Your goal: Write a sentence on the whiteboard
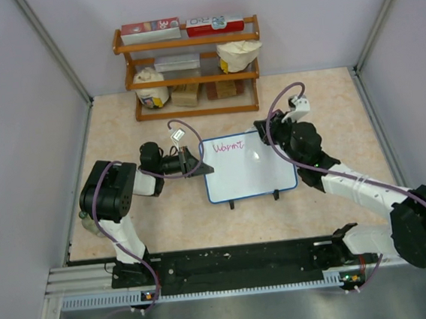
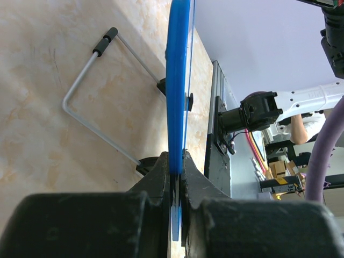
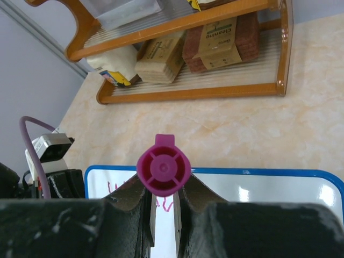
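At the left, the left gripper (image 2: 176,162) is clamped tight on the blue frame of the whiteboard (image 1: 248,173), pinching its left edge and steadying it. The board stands in the middle of the table (image 1: 166,224) between the two arms, leaning back on its wire stand (image 2: 91,102), its face towards the arms. A short pink scrawl (image 1: 225,147) sits in the upper left corner of the white face. The rest of the face is bare, so I judge the sentence barely begun, with most of the writing left to do. At the right, the right gripper (image 3: 164,200) is closed round a magenta marker (image 3: 163,165), held near the board's upper right corner. The scrawl reads roughly "Warmt". The marker's tip is hidden behind its own butt end in the right wrist view and under the arm from above, so I cannot tell whether it touches the board. The left wrist view shows the board edge-on only.
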Robot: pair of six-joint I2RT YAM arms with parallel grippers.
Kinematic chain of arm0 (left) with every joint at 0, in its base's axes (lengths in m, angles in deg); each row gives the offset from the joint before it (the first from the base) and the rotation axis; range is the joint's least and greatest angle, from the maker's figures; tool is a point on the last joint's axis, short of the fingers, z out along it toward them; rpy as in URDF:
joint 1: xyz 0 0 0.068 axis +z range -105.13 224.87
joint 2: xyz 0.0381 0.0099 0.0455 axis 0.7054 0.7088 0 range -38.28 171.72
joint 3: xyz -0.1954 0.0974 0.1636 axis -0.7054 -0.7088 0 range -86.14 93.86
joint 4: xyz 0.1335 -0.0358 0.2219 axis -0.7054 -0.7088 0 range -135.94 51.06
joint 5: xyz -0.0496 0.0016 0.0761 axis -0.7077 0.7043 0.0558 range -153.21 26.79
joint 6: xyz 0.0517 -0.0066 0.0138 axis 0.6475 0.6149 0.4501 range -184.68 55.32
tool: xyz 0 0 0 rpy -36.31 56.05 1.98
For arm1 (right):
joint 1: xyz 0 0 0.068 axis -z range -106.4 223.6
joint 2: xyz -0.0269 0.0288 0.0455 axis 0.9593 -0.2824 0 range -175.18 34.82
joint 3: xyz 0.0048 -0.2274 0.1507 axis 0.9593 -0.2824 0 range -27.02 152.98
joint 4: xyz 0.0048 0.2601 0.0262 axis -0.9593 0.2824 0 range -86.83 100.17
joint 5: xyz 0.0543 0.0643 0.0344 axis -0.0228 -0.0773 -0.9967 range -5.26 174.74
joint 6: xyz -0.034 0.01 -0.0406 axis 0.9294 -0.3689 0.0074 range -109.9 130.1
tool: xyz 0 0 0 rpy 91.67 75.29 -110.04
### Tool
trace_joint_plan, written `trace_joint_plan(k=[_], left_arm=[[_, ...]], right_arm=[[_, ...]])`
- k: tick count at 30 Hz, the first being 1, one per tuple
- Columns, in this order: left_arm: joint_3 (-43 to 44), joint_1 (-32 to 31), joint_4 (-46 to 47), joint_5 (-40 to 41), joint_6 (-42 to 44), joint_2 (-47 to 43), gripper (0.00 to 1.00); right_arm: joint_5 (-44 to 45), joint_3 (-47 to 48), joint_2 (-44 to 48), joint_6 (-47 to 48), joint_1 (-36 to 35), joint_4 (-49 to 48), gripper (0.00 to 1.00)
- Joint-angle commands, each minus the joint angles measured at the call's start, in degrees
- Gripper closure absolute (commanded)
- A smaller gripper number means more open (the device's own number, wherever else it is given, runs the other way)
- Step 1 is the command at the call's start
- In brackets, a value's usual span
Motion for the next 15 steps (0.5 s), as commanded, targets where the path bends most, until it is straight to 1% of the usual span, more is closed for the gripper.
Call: trace_joint_plan(k=[1,15], left_arm=[[0.93,-0.01,0.66,-0.02,-0.22,0.27,1.00],[0.93,-0.01,0.66,-0.11,-0.13,0.27,1.00]], right_arm=[[0.48,2.76,-1.34,0.65,0.70,-1.08,1.00],[-0.13,0.48,-3.10,0.29,1.31,-1.17,1.00]])
